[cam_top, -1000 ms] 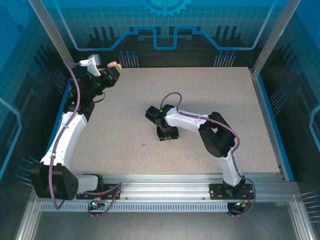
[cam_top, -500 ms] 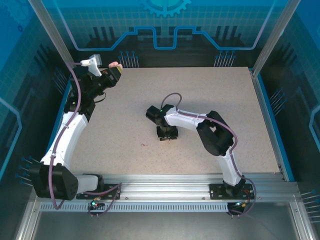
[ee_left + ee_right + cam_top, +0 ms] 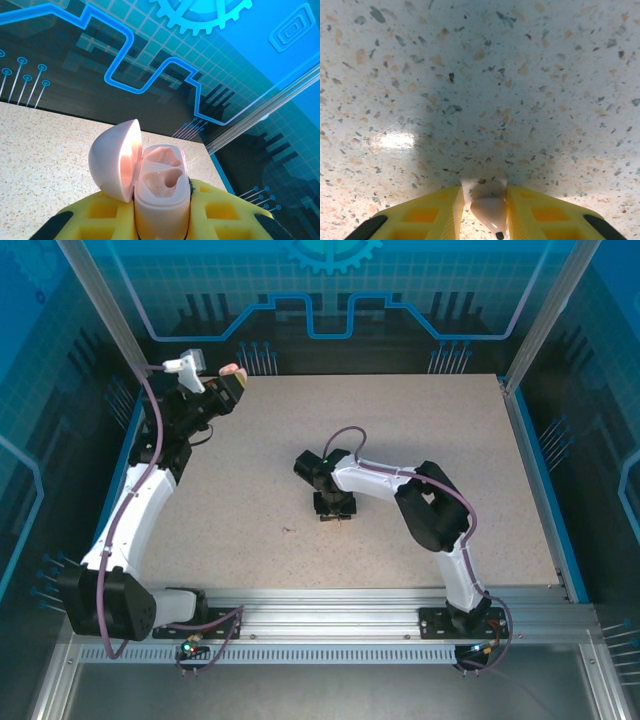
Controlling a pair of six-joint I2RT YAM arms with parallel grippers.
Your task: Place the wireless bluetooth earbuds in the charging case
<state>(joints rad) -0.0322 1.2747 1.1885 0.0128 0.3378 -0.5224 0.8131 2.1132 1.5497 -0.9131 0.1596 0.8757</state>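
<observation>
A pink charging case (image 3: 162, 192) with its lid swung open to the left sits between the yellow fingers of my left gripper (image 3: 162, 222); both of its wells are empty. That gripper (image 3: 225, 388) is raised at the table's far left corner, with the case (image 3: 231, 370) at its tip. My right gripper (image 3: 336, 508) points down at the middle of the table. A small pale earbud (image 3: 489, 210) with a dark tip lies on the table between its yellow fingers (image 3: 432, 215). The earbud rests against the right finger, with a thin gap to the left one.
The speckled tabletop (image 3: 420, 440) spreads out around the right gripper. A tiny dark speck (image 3: 288, 531) lies near its left front. Blue walls (image 3: 330, 300) and metal posts border the table close behind the left gripper.
The right gripper's jaws have narrowed around the earbud. Both arms have stayed almost still, and the left still holds the open case.
</observation>
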